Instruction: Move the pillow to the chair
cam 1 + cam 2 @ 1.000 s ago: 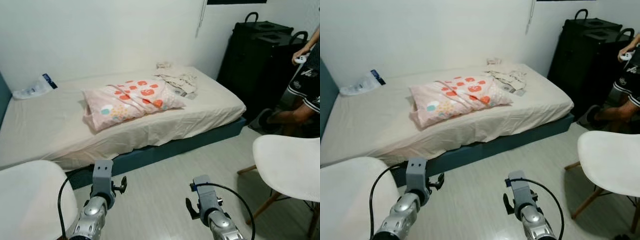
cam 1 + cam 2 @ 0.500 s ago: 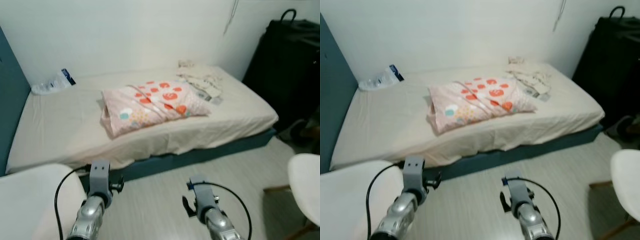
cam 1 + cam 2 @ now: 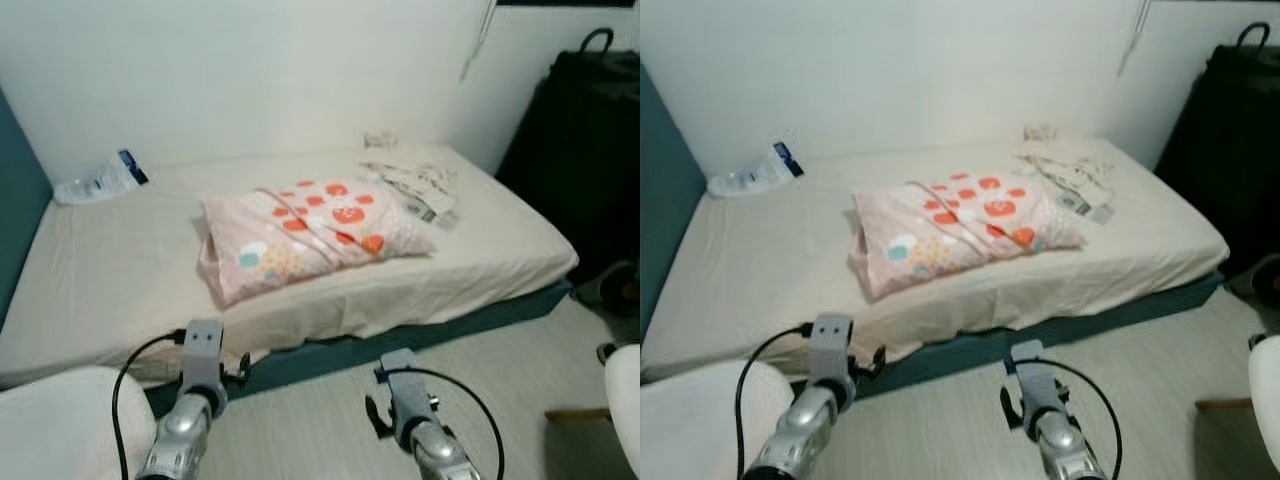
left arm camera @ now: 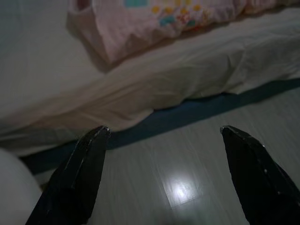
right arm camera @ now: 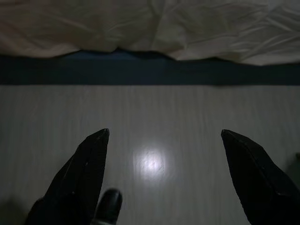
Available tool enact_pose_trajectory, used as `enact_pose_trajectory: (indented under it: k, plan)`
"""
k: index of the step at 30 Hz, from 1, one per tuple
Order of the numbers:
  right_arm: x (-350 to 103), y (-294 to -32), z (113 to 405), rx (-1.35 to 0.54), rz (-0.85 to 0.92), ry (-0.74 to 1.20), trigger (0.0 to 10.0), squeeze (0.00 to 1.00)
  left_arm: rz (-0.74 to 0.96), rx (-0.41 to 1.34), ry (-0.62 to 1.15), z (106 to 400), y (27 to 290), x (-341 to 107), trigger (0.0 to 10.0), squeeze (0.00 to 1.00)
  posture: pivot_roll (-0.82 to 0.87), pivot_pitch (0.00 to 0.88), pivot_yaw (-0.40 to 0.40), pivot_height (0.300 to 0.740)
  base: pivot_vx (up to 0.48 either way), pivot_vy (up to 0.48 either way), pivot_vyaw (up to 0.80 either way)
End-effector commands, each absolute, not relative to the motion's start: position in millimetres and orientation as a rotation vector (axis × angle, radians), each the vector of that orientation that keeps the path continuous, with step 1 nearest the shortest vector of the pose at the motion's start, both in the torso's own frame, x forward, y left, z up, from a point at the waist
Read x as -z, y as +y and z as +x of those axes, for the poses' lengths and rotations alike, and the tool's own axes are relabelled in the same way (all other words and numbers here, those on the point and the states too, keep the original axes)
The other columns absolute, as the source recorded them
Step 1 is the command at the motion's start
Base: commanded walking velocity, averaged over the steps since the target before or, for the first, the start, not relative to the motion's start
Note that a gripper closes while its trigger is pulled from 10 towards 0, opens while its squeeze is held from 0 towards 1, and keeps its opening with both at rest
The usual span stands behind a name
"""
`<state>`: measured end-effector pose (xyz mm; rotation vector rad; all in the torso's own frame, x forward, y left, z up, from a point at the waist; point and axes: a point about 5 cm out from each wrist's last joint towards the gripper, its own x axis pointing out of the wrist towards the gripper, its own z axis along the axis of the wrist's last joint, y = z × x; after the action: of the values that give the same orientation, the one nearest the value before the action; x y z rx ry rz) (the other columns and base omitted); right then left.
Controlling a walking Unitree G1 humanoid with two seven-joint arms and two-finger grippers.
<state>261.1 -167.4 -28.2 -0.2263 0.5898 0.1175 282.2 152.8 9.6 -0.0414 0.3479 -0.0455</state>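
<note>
In the left eye view a low bed (image 3: 120, 270) with a cream sheet and a dark blue base spans the room, and the pillow (image 3: 305, 232), pink with red and orange spots, lies on it at about the middle of the frame, slanted from 8 o'clock up toward 3 o'clock and close to the near edge. At 1 o'clock from the pillow sits a heap of crumpled cloth (image 3: 412, 180), and at 10 o'clock, against the wall, lies a plastic packet (image 3: 100, 180). A black cabinet (image 3: 585, 150) stands at 3 o'clock, a curved white chair edge (image 3: 628, 400) shows at 4 o'clock, and another white rounded seat (image 3: 60, 425) fills the corner at 7 o'clock. Both silver arms reach forward low over the pale floor (image 3: 310, 420), short of the bed. The right eye view gives the same layout, with the pillow central on the sheet and the arms at 7 and 5 o'clock. In the left wrist view the left gripper (image 4: 164, 140) has its two black fingers spread wide apart with nothing between them; beyond it lie the floor, the blue base, the hanging sheet and the pillow's lower corner at 12 o'clock. In the right wrist view the right gripper (image 5: 164, 140) is likewise spread wide and empty, above the shiny floor, with the bed base and sheet edge across the far side.
</note>
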Motion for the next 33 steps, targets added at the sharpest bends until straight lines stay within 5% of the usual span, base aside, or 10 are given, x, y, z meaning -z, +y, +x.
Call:
enact_pose_trajectory:
  k: [1,33]
  plan:
    - [29.7,-168.0,259.2,-0.111,-0.217,0.598,10.0,0.00,-0.037,0.063,0.355,281.7,148.0,-8.7,10.0,0.00,0.06,0.039,-0.022,0.740,0.386,0.000,0.00]
    - [25.7,-165.5,263.6,-0.105,-0.182,0.569,10.0,0.00,-0.025,0.081,0.350,283.8,146.7,-10.2,10.0,0.00,0.07,0.014,-0.017,0.740,0.380,0.000,0.00]
